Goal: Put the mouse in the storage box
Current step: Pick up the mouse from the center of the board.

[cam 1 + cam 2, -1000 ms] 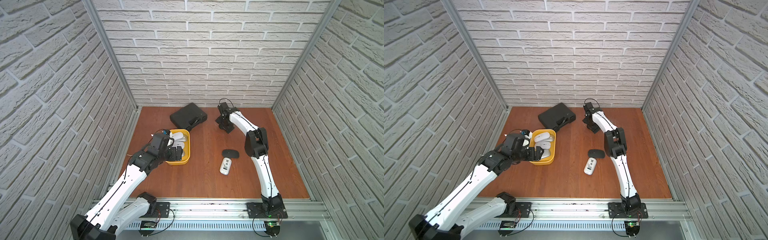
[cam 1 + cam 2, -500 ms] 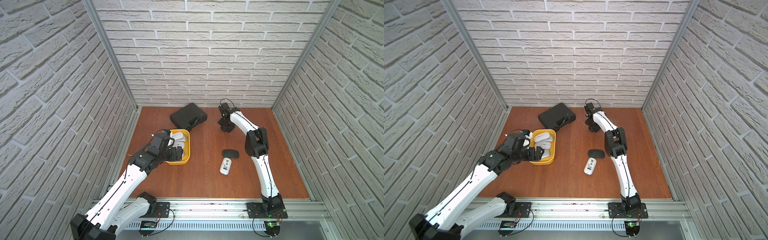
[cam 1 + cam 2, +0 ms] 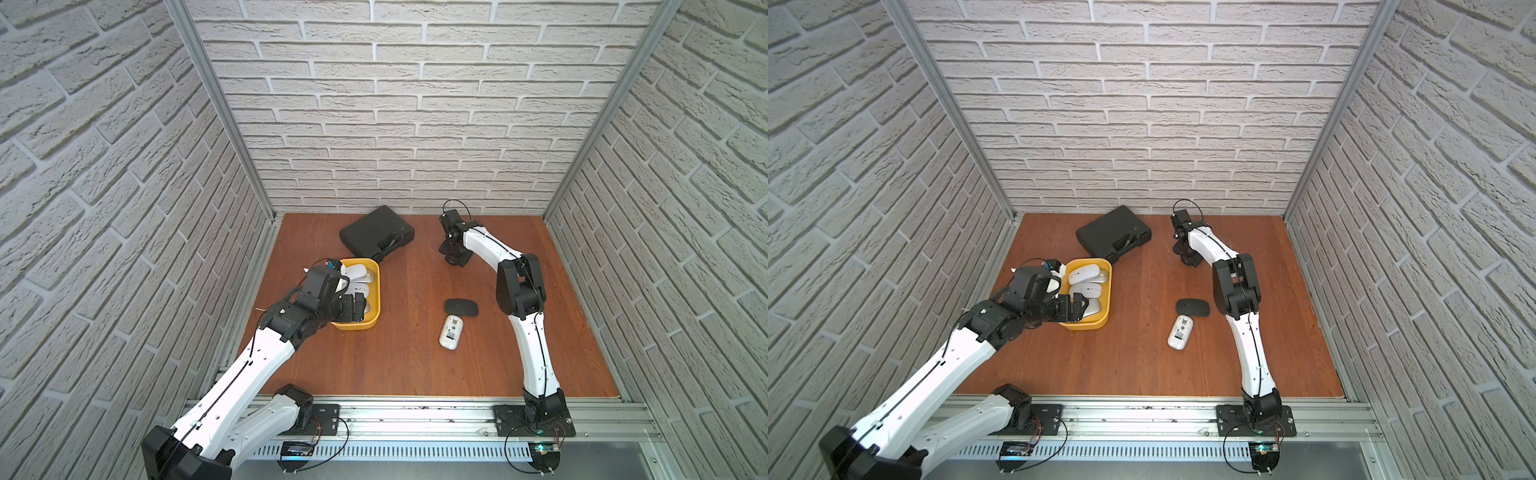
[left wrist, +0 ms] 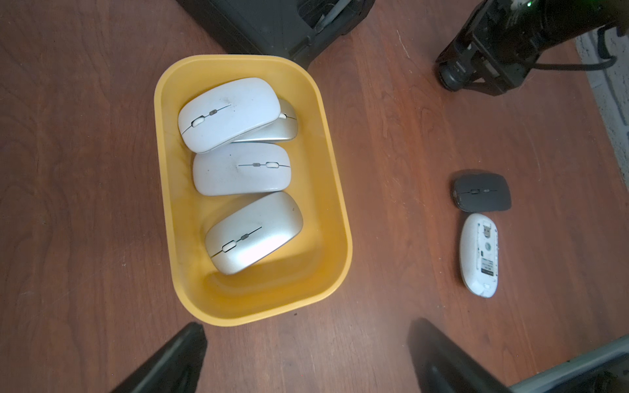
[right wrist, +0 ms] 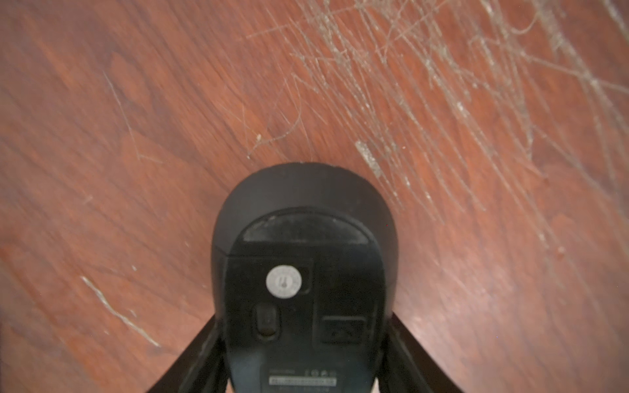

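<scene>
Right tool (image 3: 454, 257) clamps the black mouse (image 5: 303, 272) by its flanks, upper centre in a top view — belly-up, probably light, rigid, slick. Left tool (image 3: 353, 308) gapes beside the storage box (image 3: 376, 291), centre-left.

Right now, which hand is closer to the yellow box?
Left. The left hand hangs open at the near end of the yellow box; the right hand is far away at the back, shut on a black mouse.
</scene>
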